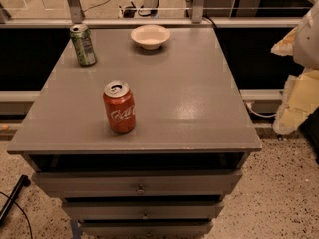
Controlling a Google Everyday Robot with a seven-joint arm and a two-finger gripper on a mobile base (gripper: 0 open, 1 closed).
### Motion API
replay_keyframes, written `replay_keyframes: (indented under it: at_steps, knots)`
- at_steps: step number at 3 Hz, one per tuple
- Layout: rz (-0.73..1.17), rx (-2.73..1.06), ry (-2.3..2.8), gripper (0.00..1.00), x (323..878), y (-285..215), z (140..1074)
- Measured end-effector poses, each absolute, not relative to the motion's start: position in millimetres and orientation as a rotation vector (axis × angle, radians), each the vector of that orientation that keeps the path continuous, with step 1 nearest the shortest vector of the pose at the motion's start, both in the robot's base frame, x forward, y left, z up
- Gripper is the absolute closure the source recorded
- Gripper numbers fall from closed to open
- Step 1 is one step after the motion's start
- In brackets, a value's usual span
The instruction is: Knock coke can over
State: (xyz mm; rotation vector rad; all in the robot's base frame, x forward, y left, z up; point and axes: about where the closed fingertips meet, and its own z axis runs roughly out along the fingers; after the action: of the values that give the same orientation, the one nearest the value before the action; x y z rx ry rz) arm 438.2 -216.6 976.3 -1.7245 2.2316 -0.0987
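Coke can (pixel 119 107) upright on cabinet (pixel 189 83); hand (pixel 299 98) cut off at right edge, state unclear.

Item 1: we log a grey cabinet (pixel 189 98) to the left of the gripper (pixel 295 86), which sits at the right edge of view. Stacked drawers (pixel 139 182) with small knobs (dark gaps between them).
Item 2: speckled floor (pixel 284 198), below the gripper.
Item 3: pale ledge (pixel 149 22) with metal uprights (pixel 74 1), beyond the cabinet, up and left of the gripper.
We note soft glare on the cabinet top.
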Motion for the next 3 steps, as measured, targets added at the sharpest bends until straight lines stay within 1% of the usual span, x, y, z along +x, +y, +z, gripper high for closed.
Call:
replay_keyframes:
  at_steps: [1, 2, 3]
  knots:
    - [-0.099, -1.724, 2.231, 0.0, 438, -217, 976]
    - [-0.084, -1.713, 2.185, 0.0, 446, -207, 977]
    - [0.003, -1.706, 2.042, 0.0, 473, -168, 978]
